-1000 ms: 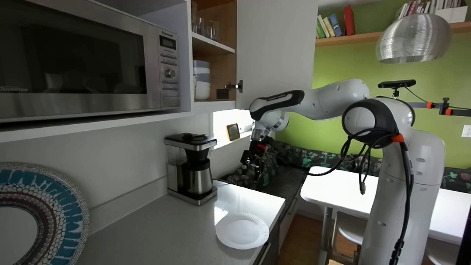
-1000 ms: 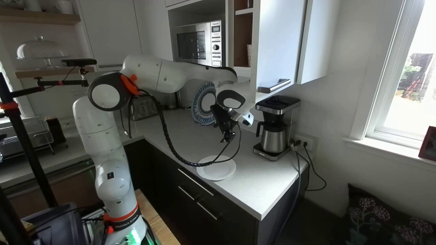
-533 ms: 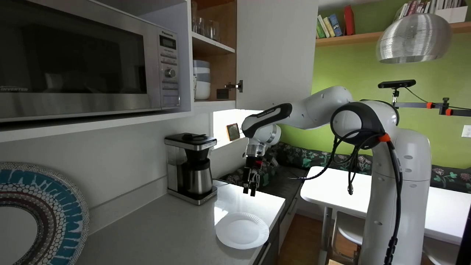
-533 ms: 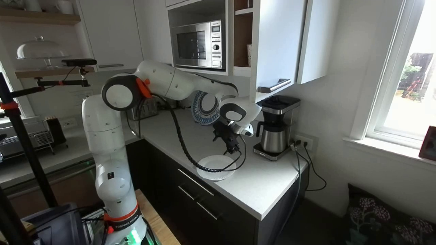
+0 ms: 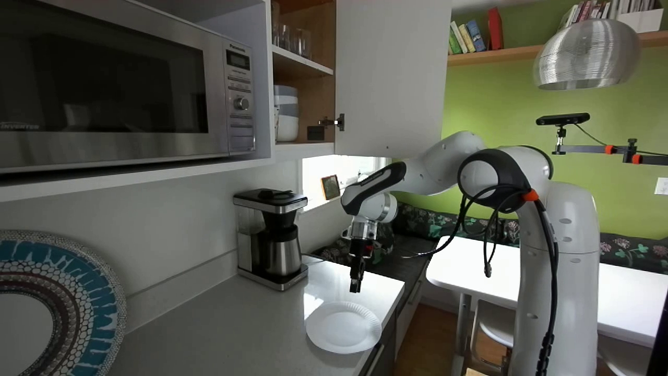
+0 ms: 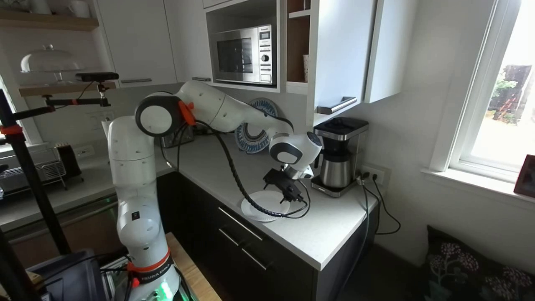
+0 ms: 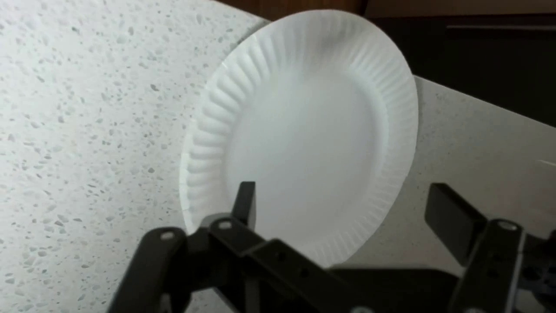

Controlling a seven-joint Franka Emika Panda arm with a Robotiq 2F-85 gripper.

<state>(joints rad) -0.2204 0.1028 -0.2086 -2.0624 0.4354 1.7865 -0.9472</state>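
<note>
A white paper plate point(image 7: 304, 143) with a fluted rim lies on the speckled counter, bare on top, close to the counter's edge. It shows in both exterior views, as the plate point(image 5: 343, 328) and, partly behind a black arm cable, the plate point(image 6: 267, 198). My gripper point(image 7: 341, 191) is wide open with nothing between its fingers. In the wrist view its left finger point(image 7: 246, 202) overlaps the plate, while the right finger point(image 7: 451, 221) lies over bare counter past the rim. The gripper point(image 5: 356, 287) points down and appears to hang above the counter, over the plate.
A coffee maker point(image 5: 282, 250) with a steel carafe stands against the wall near the gripper. Above hangs a cabinet with its door point(image 5: 391, 78) swung open. A microwave point(image 5: 130, 78) and a patterned round platter point(image 5: 99, 303) are at the left. Dark drawers point(image 6: 234, 234) lie below the counter edge.
My gripper has come down towards the counter and turned to point more steeply downward. The arm has swung left in an exterior view. The plate has stayed put, and the gripper remains open.
</note>
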